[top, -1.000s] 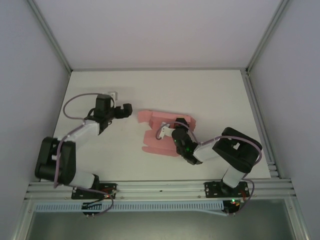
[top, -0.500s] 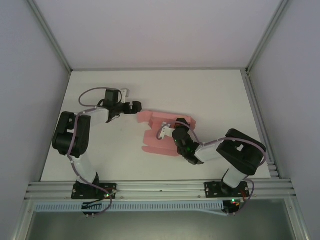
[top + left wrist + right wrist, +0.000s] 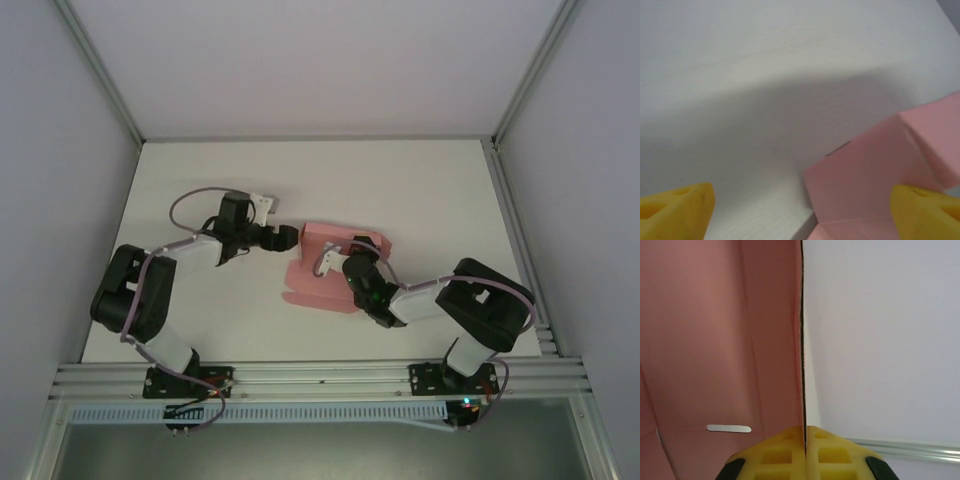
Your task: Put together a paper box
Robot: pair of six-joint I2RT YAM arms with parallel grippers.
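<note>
Right wrist view, nearest the arm bases: the right gripper [image 3: 804, 442] has its yellow pads pressed flat together. The thin edge of the paper box [image 3: 715, 340] runs straight into the seam between them, so it looks pinched on a pink panel that stands on edge. A small slot is cut in that panel near the pads.

From above, the box lies on the white table [image 3: 430, 200] about mid-depth and a little right of centre. It is only partly folded: part lies flat and some flaps are raised. The right arm's wrist covers its middle.

Farther back and to the left, the left gripper [image 3: 284, 237] sits at the box's far-left corner. Its fingertips [image 3: 675, 212] are spread wide and hold nothing, and a raised pink flap lies between them, closer to the right-hand finger.

I judge the step to be folding up a wall at that corner while the right arm anchors the card. The next move calls for the left fingers to close squarely on the flap. Thin card will buckle or slide if pushed off-line.
</note>
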